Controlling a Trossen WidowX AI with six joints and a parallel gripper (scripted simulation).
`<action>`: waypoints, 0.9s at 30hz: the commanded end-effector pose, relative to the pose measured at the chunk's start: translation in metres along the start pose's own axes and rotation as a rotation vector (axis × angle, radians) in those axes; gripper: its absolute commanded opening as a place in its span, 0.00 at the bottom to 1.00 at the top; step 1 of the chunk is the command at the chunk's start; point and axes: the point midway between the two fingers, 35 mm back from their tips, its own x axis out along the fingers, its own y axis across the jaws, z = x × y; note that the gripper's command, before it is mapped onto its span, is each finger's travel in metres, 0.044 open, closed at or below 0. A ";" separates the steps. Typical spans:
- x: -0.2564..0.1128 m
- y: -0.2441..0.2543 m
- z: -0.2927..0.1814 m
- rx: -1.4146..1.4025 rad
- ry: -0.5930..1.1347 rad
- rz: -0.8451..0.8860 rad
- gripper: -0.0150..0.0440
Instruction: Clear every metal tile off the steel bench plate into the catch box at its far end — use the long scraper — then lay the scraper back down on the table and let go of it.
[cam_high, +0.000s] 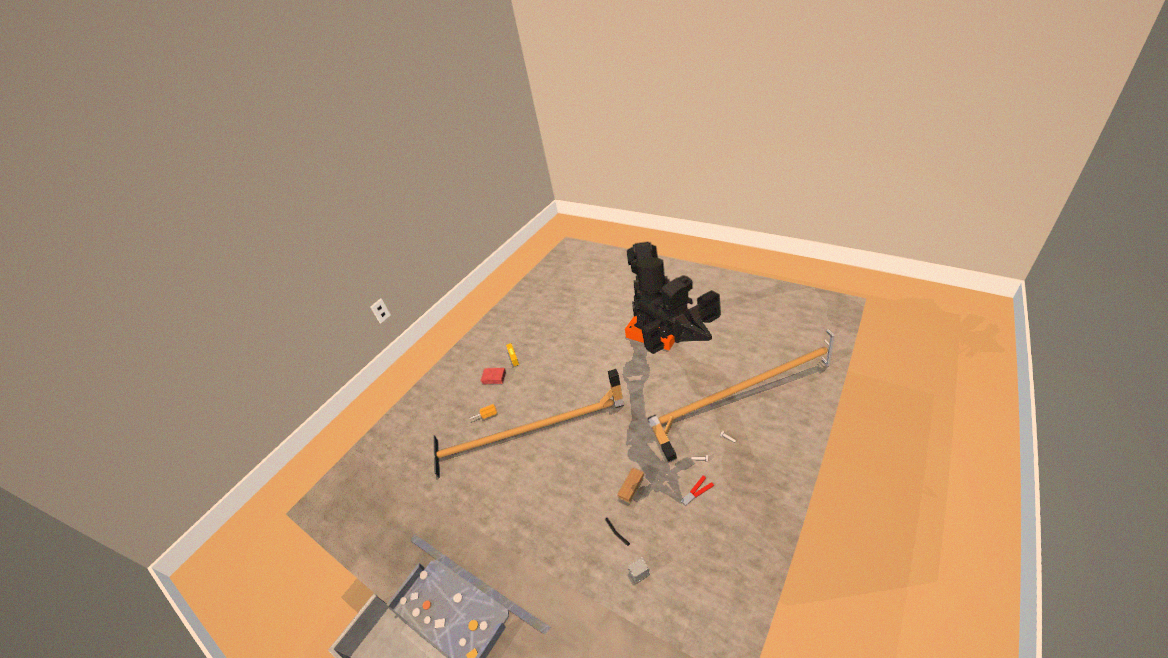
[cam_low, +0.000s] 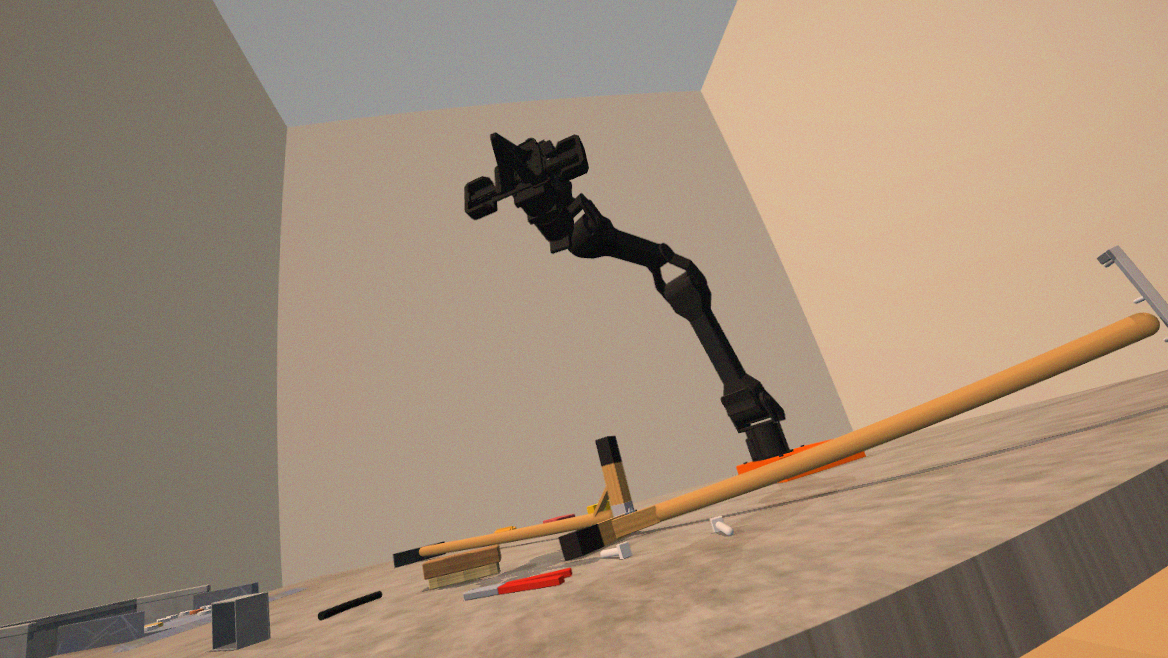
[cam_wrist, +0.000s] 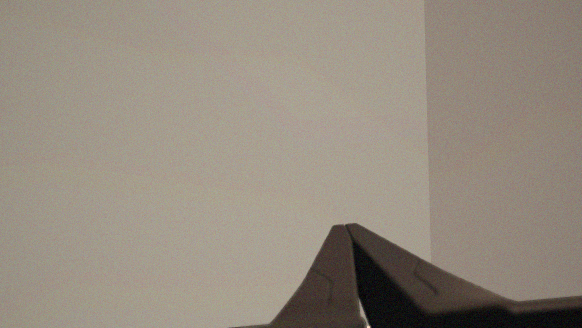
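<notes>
My gripper (cam_high: 709, 335) (cam_low: 493, 135) (cam_wrist: 344, 236) is shut and empty, high above the table beside the arm's base. The long scraper (cam_high: 527, 429) (cam_low: 506, 537) lies on the table, its black blade (cam_high: 436, 456) to the left and its grip block (cam_high: 616, 390) near the middle in the top view. The steel bench plate (cam_high: 482, 600) is at the bottom of that view. Several white, orange and yellow tiles (cam_high: 457, 598) lie on it. The grey catch box (cam_high: 360, 622) adjoins its far end, partly cut off by the frame. The wrist view shows only walls beyond the fingertips.
A second long tool (cam_high: 743, 385) (cam_low: 899, 417) with a pronged head lies right of the scraper. Around them lie a brown block (cam_high: 630, 485), red-handled pliers (cam_high: 702, 487), a black rod (cam_high: 617, 531), a grey block (cam_high: 638, 570), white bolts, a red block (cam_high: 492, 376) and small yellow and orange items.
</notes>
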 end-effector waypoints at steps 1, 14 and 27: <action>-0.002 -0.019 -0.007 0.000 0.019 -0.045 0.25; -0.013 -0.068 -0.025 0.008 0.065 -0.160 0.25; -0.030 -0.117 -0.042 0.018 0.111 -0.277 0.25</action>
